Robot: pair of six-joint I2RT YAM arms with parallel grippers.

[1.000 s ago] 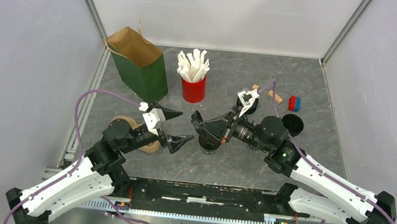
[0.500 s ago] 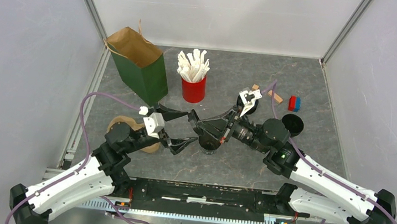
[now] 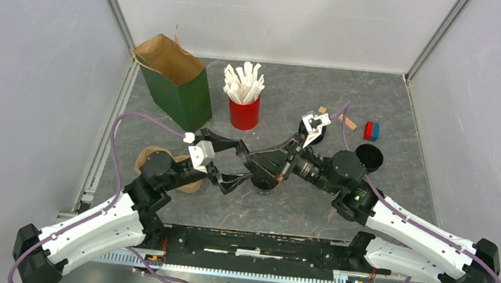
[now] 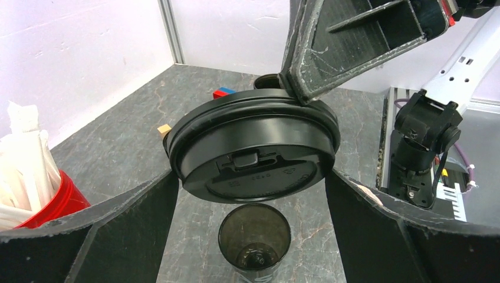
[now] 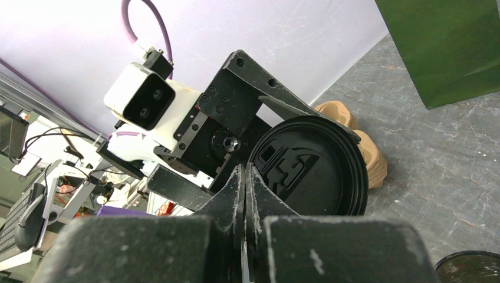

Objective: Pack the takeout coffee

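Observation:
The takeout coffee cup [image 4: 255,236], short, black and uncovered, stands upright on the table; the top view shows the cup [image 3: 262,183] at mid-table. Its flat black lid [image 4: 253,150] hangs tilted well above the cup's mouth. My right gripper [image 5: 244,172] is shut on the rim of the lid [image 5: 309,168] and reaches in from the right [image 3: 251,158]. My left gripper [image 4: 250,180] is open, one finger on each side of the lid, not touching it; it comes in from the left [image 3: 237,164].
A green paper bag [image 3: 177,86] stands open at the back left, with a red cup of white sticks [image 3: 244,102] beside it. A second black cup [image 3: 369,156], a red-and-blue block [image 3: 371,130] and wooden pieces [image 3: 347,121] lie at the right. A brown wooden object [image 3: 153,157] sits under my left arm.
My left arm has moved right, bringing its open fingers around the lid. The right gripper has barely moved and still holds the lid over the cup.

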